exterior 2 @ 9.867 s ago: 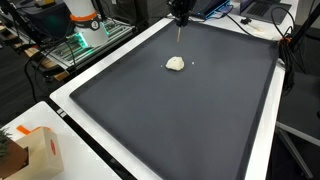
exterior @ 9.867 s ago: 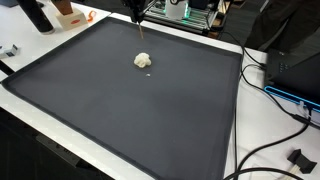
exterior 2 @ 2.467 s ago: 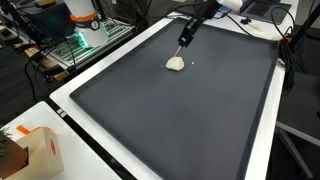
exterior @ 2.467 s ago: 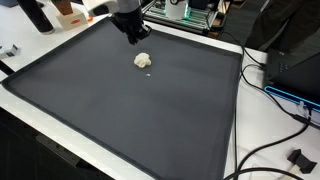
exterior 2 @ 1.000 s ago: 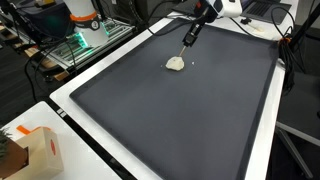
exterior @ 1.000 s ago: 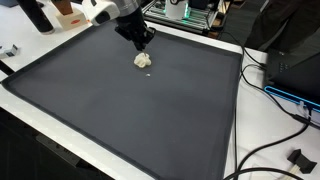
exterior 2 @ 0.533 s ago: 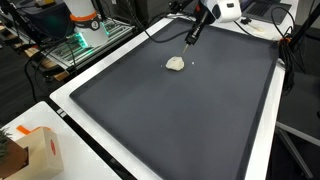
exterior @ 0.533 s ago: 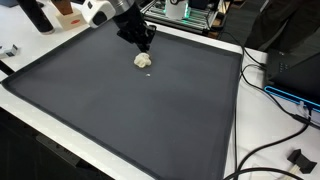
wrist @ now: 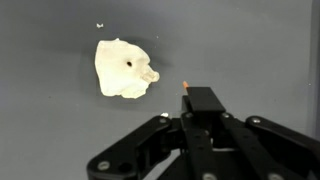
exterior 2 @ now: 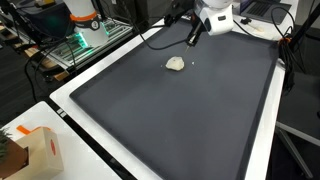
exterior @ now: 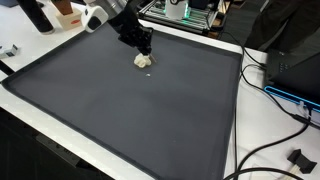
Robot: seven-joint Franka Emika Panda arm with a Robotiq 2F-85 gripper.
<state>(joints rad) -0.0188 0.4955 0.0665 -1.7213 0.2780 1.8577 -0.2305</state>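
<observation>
Near the far edge of the black mat (exterior: 130,115), a white lump (exterior: 143,60) lies alone with a tiny crumb (wrist: 99,25) just beside it. The gripper (exterior: 143,44) hangs just above and beside the lump, jaws closed on a thin stick (exterior 2: 192,36) whose orange tip points down, apart from the lump in the wrist view. Open mat spreads toward the near edge and corners. Cables (exterior: 270,85) trail along one side edge of the white table (exterior 2: 70,105), and a tan carton (exterior 2: 35,150) sits on a separate table beside it.
</observation>
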